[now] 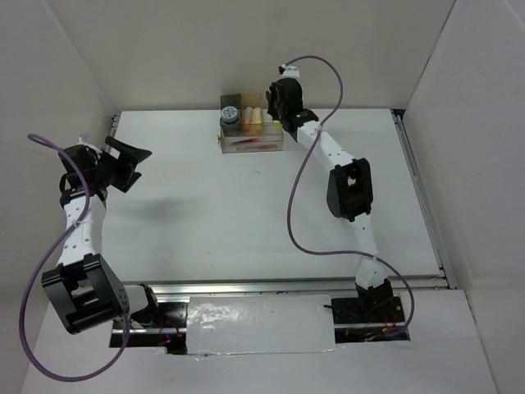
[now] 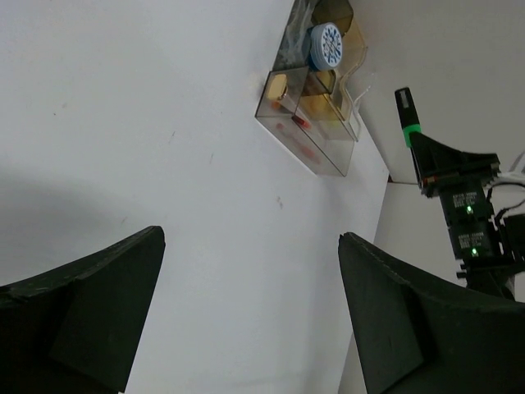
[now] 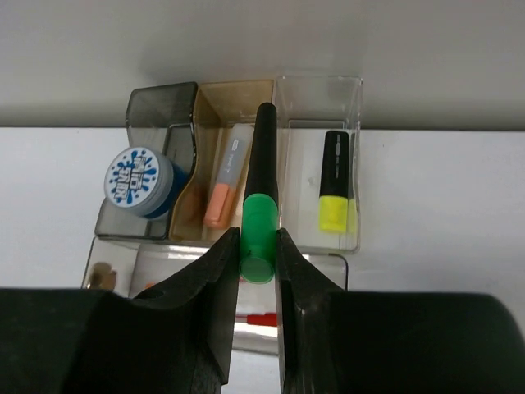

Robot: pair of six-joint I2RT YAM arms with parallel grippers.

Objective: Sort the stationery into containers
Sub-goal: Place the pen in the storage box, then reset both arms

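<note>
Well left of the clear plastic desk organiser (image 3: 316,90), over the white tabletop (image 1: 230,213): left claw (image 2: 250,246), spread wide, empty. Inside the organiser's rear compartments: round blue-grey tin (image 3: 135,182) in the dark grey one, orange marker (image 3: 220,201) in the brown, yellow-ended black highlighter (image 3: 332,193) in the clear. Just above the organiser: right claw (image 3: 257,246) clamped tight on a green-ended black highlighter (image 3: 261,205).

The left arm (image 1: 82,226) and right arm (image 1: 363,238) have white links and blocky black joints. Each trails a purple cable (image 1: 289,209) (2 green lights (image 2: 469,209) dot the right wrist).
</note>
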